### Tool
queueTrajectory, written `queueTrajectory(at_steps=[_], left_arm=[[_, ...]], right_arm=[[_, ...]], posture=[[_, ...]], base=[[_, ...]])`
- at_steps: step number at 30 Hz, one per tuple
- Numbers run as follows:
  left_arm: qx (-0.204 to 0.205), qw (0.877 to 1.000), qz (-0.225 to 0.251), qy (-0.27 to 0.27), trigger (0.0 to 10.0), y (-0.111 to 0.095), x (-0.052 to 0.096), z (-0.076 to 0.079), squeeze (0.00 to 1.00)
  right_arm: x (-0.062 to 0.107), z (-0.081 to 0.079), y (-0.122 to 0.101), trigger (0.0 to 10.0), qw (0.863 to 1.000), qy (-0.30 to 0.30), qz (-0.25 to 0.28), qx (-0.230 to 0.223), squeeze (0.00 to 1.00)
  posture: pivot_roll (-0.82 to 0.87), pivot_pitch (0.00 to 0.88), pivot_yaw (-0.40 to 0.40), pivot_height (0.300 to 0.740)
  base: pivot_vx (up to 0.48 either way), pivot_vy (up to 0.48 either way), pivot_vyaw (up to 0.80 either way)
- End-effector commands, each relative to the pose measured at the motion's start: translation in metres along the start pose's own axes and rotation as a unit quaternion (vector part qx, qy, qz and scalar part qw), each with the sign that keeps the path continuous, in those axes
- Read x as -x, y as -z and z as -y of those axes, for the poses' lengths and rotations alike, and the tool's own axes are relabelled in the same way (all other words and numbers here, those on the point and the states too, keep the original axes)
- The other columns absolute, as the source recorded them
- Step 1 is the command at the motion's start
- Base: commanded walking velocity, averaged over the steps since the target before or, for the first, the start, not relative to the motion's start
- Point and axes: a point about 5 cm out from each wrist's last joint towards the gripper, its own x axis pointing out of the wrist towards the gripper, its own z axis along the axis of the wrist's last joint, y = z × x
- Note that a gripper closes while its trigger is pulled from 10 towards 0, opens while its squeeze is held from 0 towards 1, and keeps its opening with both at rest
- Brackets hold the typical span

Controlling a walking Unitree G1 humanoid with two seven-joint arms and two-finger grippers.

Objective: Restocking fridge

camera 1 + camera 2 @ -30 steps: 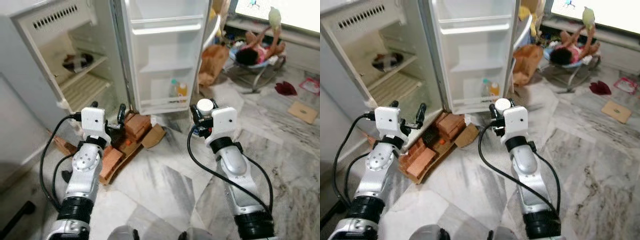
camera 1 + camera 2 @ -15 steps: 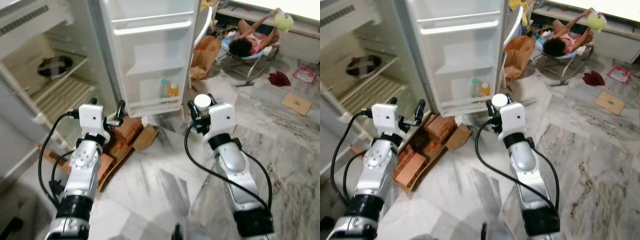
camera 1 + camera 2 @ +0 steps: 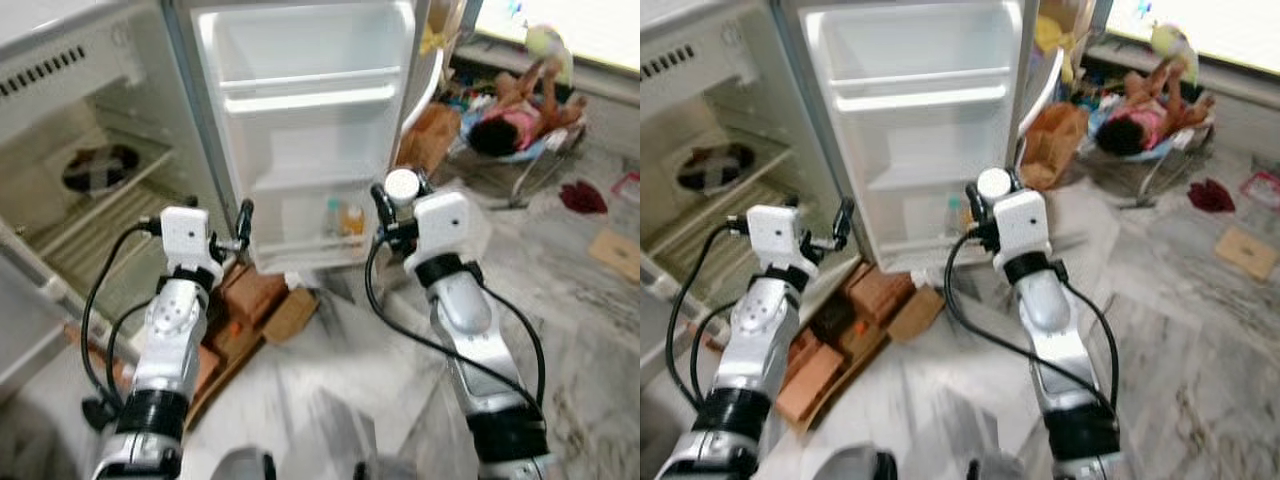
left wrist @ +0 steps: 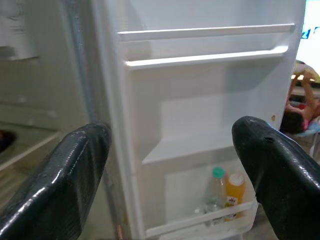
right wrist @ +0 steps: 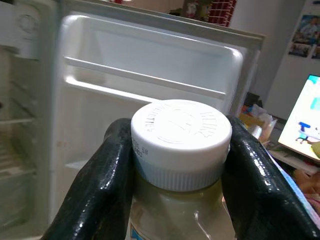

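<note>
A jar (image 5: pixel 177 165) with a wide white screw cap (image 5: pixel 181 132) and pale yellowish contents is sitting clamped in the right claw (image 3: pixel 398 198), the two black fingers (image 5: pixel 102 185) pressing against it from either side just below the cap. The right arm is holding it up in front of the open fridge door (image 3: pixel 310 130), level with the door's lower shelves. The head views are blurring somewhat.

On the lowest door shelf (image 4: pixel 200 220) two bottles are standing side by side: a clear one with a green cap (image 4: pixel 215 192) and an orange one with a white cap (image 4: pixel 233 192). The door shelves above them are showing white and bare plastic.

The left claw (image 3: pixel 215 225) is hanging in the air with its fingers (image 4: pixel 55 185) spread wide apart, gripping nothing, near the edge where the door meets the fridge body (image 3: pixel 90 150). Inside the fridge, a dark round dish (image 3: pixel 98 170) is resting on a white slatted shelf (image 3: pixel 85 205).

On the floor below the door, an open cardboard (image 3: pixel 295 312) box with its flaps spread is lying on the marble tiles (image 3: pixel 580 330). Farther off to the right, a person (image 3: pixel 510 120) is lying back in a low bouncer seat with arms raised, beside a brown paper bag (image 3: pixel 430 135). A dark red cloth (image 3: pixel 585 197) is lying on the tiles near them.
</note>
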Motion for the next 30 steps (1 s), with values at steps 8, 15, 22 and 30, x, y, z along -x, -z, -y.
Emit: queueTrajectory(at_steps=[8, 15, 22, 30], left_arm=[[0.01, 1.0, -0.009, 0.006, 10.0, 0.0, -0.005, 0.008, 0.0], [-0.004, 1.0, 0.003, 0.021, 10.0, -0.002, -0.003, 0.01, 0.0], [0.002, 0.999, -0.006, 0.042, 10.0, -0.001, -0.001, 0.016, 0.0], [-0.011, 0.999, -0.005, 0.049, 10.0, 0.0, 0.001, 0.016, 0.0]], right_arm=[[0.0, 0.011, -0.005, 10.0, 1.0, 0.016, 0.016, 0.013, 0.0], [0.002, 0.007, -0.004, 10.0, 1.0, 0.016, 0.013, 0.011, 0.0], [0.002, 0.008, -0.003, 10.0, 1.0, 0.019, 0.012, 0.011, 0.0], [0.001, 0.009, -0.004, 10.0, 1.0, 0.022, 0.013, 0.013, 0.0]], posture=[[-0.05, 0.042, 0.0, 0.74], [-0.05, 0.048, 0.002, 0.74], [-0.05, 0.051, 0.003, 0.74], [-0.05, 0.05, 0.001, 0.74]], base=[[0.192, 0.393, 0.0], [0.092, 0.412, 0.0], [0.469, 0.038, 0.0], [0.478, 0.0, 0.0]])
